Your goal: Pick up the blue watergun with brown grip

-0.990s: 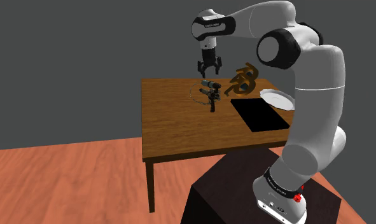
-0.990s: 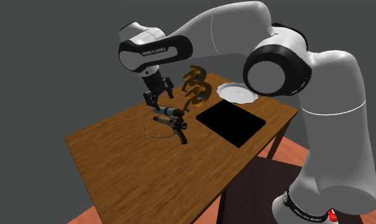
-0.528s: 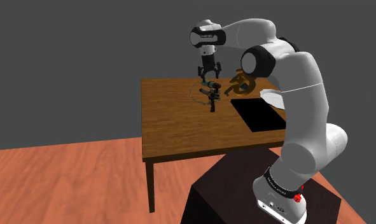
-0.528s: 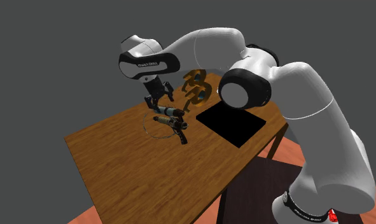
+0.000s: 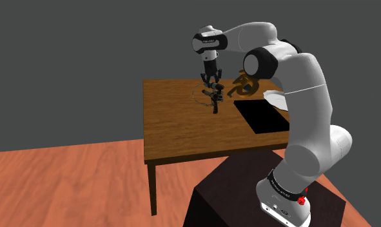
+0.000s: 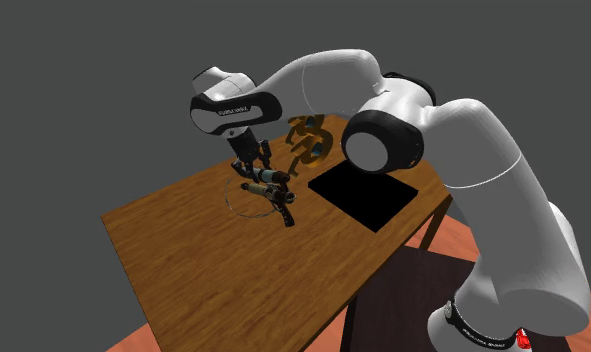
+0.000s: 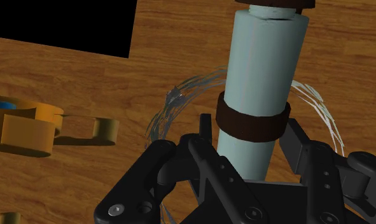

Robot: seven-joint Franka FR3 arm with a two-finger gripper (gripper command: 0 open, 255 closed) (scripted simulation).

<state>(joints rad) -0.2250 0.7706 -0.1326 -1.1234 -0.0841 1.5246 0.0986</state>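
The black gripper (image 6: 254, 167) points straight down at upper centre, over the smooth pale-blue cylindrical watergun with brown band (image 7: 263, 70). We cannot tell whether it grips.

watergun (image 7: 261, 76): one end cropped, other behind gripper (image 7: 250, 127) | plate (image 5: 271, 97): mostly behind arm (image 5: 305, 77)

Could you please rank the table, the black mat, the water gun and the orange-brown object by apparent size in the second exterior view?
1. Table
2. Black mat
3. Water gun and orange-brown object: too alike to rank.
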